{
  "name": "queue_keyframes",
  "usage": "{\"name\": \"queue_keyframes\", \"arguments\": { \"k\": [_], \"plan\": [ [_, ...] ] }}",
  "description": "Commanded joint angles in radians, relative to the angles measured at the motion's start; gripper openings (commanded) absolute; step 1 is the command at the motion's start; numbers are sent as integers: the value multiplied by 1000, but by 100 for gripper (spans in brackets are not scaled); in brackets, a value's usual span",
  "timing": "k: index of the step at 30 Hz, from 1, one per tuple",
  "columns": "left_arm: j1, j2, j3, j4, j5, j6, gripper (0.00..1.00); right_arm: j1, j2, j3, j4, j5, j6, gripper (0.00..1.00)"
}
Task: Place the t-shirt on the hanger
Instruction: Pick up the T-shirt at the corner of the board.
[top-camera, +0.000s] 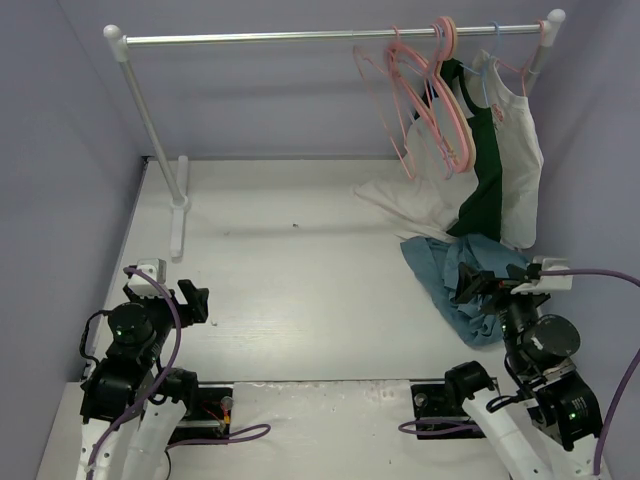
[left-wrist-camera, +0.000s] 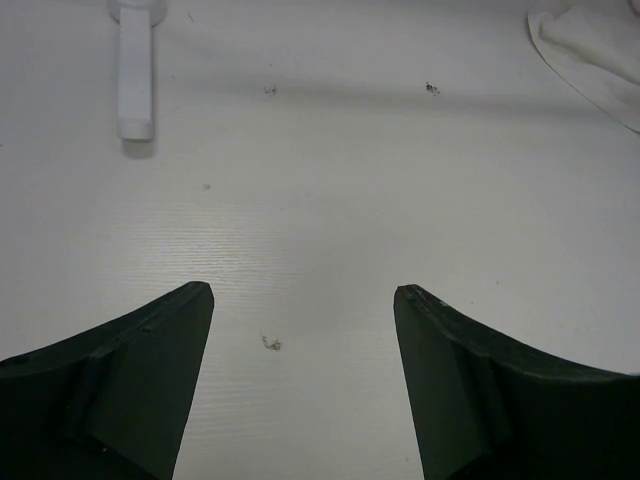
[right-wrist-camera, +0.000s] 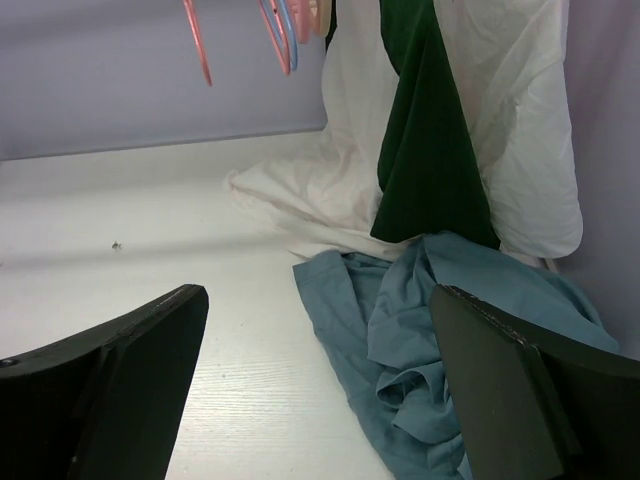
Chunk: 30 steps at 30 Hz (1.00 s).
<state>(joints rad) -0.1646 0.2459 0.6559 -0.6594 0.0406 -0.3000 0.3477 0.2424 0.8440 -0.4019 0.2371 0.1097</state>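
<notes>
The teal-blue t-shirt (top-camera: 450, 278) lies crumpled on the table at the right, below the hanging clothes; it also shows in the right wrist view (right-wrist-camera: 420, 330). Several pink hangers (top-camera: 425, 95) hang on the rail at the upper right; their lower ends show in the right wrist view (right-wrist-camera: 197, 45). My right gripper (top-camera: 478, 287) is open and empty, well above the shirt; the wrist view (right-wrist-camera: 318, 300) shows the shirt between and past its fingers. My left gripper (top-camera: 197, 300) is open and empty over bare table at the left (left-wrist-camera: 303, 292).
A dark green garment (top-camera: 485, 180) and a white top (top-camera: 520, 165) hang on the rail (top-camera: 300, 38). A white cloth (top-camera: 405, 205) lies on the table behind the shirt. A pale blue hanger (top-camera: 490, 60) hangs there too. The rail's left post foot (top-camera: 178, 215) stands far left.
</notes>
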Motion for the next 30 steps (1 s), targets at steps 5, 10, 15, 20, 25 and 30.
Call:
{"name": "queue_keyframes", "arguments": {
  "k": [5,10,15,20,25,30],
  "plan": [
    [-6,41,-6,95,-1,-25,73,2,99,38,49,115,44,100],
    [-4,104,17,101,-5,-45,73,4,231,76,3,210,120,100],
    [-4,165,54,112,-21,-41,73,2,438,122,-46,298,283,100],
    [-3,164,28,112,-30,-31,73,-12,579,70,1,386,462,100],
    [-6,122,13,113,-31,-21,73,-171,690,-54,115,246,582,100],
    [-15,119,10,115,-25,-19,73,-317,790,-167,215,176,685,100]
  ]
}}
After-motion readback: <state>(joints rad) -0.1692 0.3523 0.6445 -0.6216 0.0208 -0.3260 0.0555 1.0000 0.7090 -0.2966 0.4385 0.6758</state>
